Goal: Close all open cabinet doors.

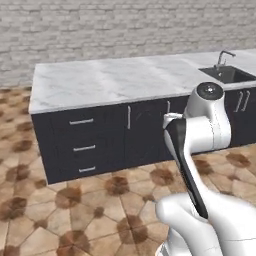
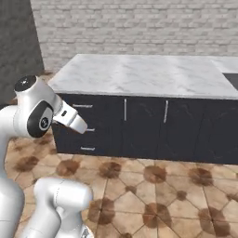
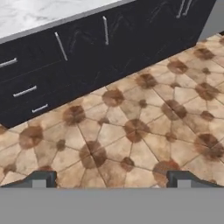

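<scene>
One sink, left base view

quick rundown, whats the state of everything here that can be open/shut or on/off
end effector: open, holding nothing, over the tiled floor
drawers: all three shut
lower cabinet doors: shut, flush with the front
faucet: no water seen running
sink: looks empty
marble countertop: nothing seen on it

The sink (faucet not included) is cut by the right edge
</scene>
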